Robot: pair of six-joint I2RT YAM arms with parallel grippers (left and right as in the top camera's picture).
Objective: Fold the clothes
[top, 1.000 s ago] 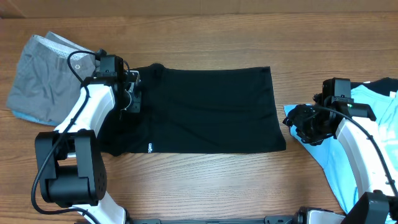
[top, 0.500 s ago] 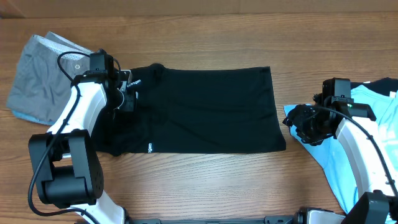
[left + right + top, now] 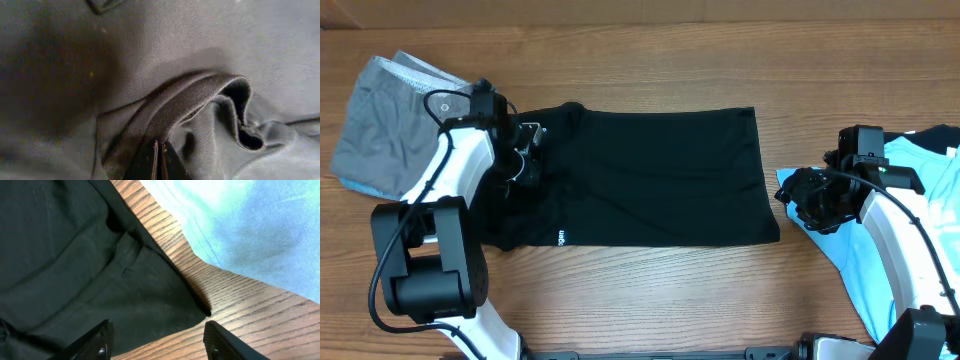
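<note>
The black shirt (image 3: 650, 175) is lying partly folded on the counter (image 3: 650, 300). The left fingers (image 3: 159, 161) are pinching its sleeve fold, and the right fingers (image 3: 792, 205) are hovering open, empty. Most folding seems undone.

The left gripper (image 3: 159, 162) shows only as a dark sliver at the bottom edge of its own wrist view. Its tips are buried in a blurred fold of the black T-shirt (image 3: 650, 175). From overhead they cannot be made out, dark on dark. Behind those fingers the left arm (image 3: 460, 175) covers the shirt's end. The white print (image 3: 561, 237) is too small to read. Beyond the right gripper (image 3: 159, 342), the light blue T-shirt (image 3: 260, 225) runs off the top and right edges, and the fingers themselves are cut off at the bottom.
</note>
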